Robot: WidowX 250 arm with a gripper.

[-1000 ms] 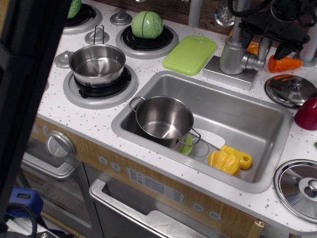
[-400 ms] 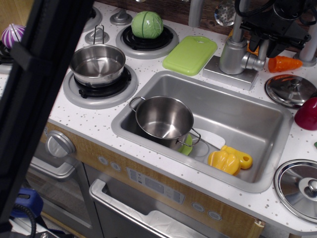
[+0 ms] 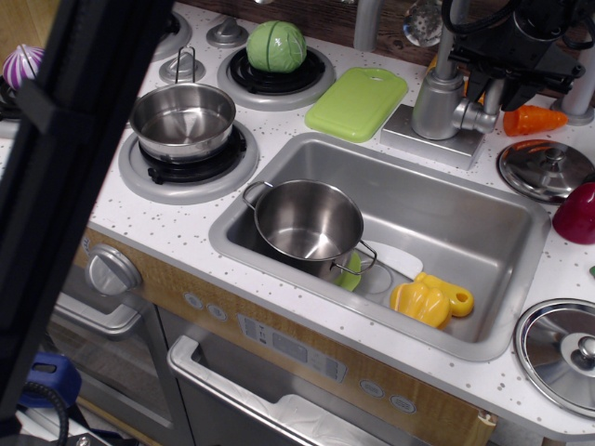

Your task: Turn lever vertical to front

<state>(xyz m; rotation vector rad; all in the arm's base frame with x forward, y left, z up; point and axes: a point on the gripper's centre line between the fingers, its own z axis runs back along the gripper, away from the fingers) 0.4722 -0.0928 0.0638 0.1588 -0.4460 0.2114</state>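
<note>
The thick grey faucet column (image 3: 437, 100) stands on a square base plate (image 3: 429, 141) behind the sink. The lever (image 3: 480, 115) is a short silver-grey stub sticking out to the right of the column, with a grey piece rising from its end. My black gripper (image 3: 500, 82) hangs just above and to the right of the column, with its fingers down around the top of that grey piece. The black body hides how far apart the fingers are.
The sink (image 3: 483, 232) holds a steel pot (image 3: 309, 221) and a yellow pepper (image 3: 429, 299). A second pot (image 3: 183, 119) is on the stove. A green cutting board (image 3: 357, 102), a cabbage (image 3: 276, 45), an orange carrot (image 3: 535, 119) and two lids (image 3: 546, 169) (image 3: 562, 353) lie around. A black bar (image 3: 65, 186) blocks the left.
The gripper has shifted slightly up and left over the lever. The black bar in the foreground has swung, uncovering a purple object at far left. The lever has not visibly turned.
</note>
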